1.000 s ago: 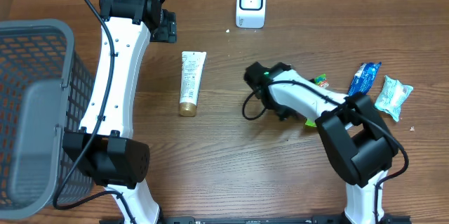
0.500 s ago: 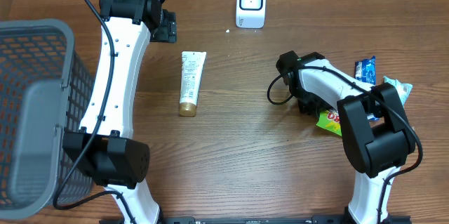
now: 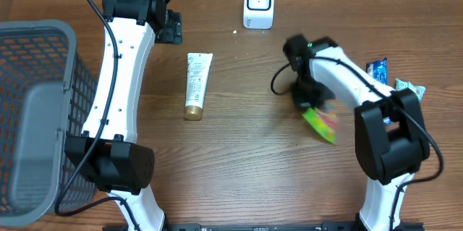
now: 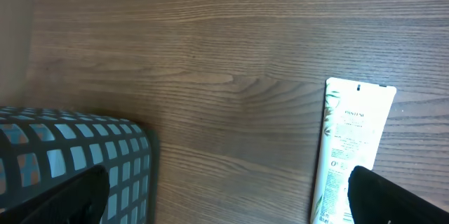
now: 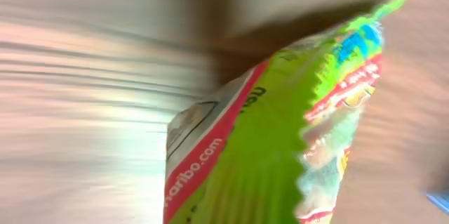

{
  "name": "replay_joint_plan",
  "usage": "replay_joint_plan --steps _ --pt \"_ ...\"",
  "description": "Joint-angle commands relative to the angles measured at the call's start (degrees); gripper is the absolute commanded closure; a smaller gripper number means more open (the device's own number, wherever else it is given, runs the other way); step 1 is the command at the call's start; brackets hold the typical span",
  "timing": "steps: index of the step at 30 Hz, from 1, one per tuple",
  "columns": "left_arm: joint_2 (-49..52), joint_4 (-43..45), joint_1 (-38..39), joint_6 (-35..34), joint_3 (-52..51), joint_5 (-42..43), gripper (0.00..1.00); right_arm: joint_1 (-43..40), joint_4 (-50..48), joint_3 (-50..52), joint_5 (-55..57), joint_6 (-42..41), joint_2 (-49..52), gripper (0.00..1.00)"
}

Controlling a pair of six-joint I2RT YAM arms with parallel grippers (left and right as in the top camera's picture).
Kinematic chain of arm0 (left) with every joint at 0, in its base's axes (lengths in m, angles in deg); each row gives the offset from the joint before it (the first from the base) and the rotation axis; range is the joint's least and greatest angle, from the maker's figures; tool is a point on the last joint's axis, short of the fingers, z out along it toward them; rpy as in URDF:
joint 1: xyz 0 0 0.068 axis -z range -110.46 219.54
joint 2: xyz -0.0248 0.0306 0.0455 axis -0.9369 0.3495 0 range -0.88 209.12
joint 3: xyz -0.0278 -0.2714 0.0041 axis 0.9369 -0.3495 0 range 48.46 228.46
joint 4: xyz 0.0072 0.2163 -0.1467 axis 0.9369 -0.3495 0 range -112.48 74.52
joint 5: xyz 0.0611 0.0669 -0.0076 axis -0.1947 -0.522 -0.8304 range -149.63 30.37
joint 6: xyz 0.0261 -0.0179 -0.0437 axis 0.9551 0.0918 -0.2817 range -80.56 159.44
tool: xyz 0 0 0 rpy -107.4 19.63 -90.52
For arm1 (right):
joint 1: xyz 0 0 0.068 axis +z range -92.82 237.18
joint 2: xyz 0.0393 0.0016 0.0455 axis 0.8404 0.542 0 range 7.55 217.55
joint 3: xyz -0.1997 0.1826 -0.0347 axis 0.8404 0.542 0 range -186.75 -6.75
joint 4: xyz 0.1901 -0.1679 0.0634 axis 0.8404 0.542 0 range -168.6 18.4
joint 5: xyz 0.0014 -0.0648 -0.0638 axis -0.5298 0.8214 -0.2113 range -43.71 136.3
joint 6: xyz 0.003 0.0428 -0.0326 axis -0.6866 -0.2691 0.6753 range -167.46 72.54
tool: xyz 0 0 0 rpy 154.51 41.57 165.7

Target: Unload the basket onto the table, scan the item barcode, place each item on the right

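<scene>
A green Haribo candy bag (image 3: pixel 322 124) hangs tilted from my right gripper (image 3: pixel 312 102), which is shut on its top edge above the wood right of centre. In the right wrist view the bag (image 5: pixel 266 133) fills the middle of the frame, blurred by motion and hiding the fingers. The white barcode scanner (image 3: pixel 258 4) stands at the back centre, well apart from the bag. My left gripper (image 4: pixel 231 203) is open at the back left, holding nothing, its fingertips (image 4: pixel 393 199) dark at the bottom corners.
A white tube with a gold cap (image 3: pixel 197 85) lies left of centre and also shows as the tube (image 4: pixel 354 140) under my left wrist. A grey mesh basket (image 3: pixel 36 115) fills the left side. A blue packet (image 3: pixel 376 68) and a pale green packet (image 3: pixel 410 88) lie at the right.
My right gripper closed on the green bag and is moving it low over the table. The left arm has not moved.
</scene>
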Motion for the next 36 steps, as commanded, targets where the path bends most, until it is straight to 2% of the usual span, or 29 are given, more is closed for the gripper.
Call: replay_joint_plan --steps 1,5,7,12,21,23,24,26,31,36 --pt "0.8 0.1 0.3 0.9 0.0 -0.7 0.01 -1.1 -4.7 -4.6 -38.2 11.8 -8.7 0.96" --pt "0.8 0.1 0.3 0.9 0.0 -0.7 0.00 -4.6 -7.6 -4.6 -59.6 19.0 -11.9 0.96" --pt "0.8 0.1 0.3 0.9 0.0 -0.7 0.00 -5.8 -6.4 -4.5 -69.0 25.4 -11.9 0.96" --pt "0.8 0.1 0.3 0.9 0.0 -0.7 0.00 -7.1 -1.0 -4.3 -80.1 40.8 -11.9 0.96" --pt "0.8 0.1 0.3 0.9 0.0 -0.7 0.00 -7.2 11.5 -4.5 -87.2 67.4 -12.3 0.96" --pt "0.8 0.1 0.3 0.9 0.0 -0.7 0.00 -7.2 14.4 -4.5 -87.3 74.6 -13.0 0.96" --pt "0.8 0.1 0.3 0.9 0.0 -0.7 0.00 -7.2 18.2 -4.5 -86.3 83.4 -14.3 0.96" --pt "0.8 0.1 0.3 0.9 0.0 -0.7 0.00 -7.2 20.4 -4.5 -84.4 89.1 -15.7 0.96" --pt "0.8 0.1 0.3 0.9 0.0 -0.7 0.00 -7.3 21.6 -4.6 -81.2 93.1 -19.8 0.96" --pt "0.8 0.1 0.3 0.9 0.0 -0.7 0.00 -9.6 21.6 -6.5 -85.8 93.0 -24.0 0.96"
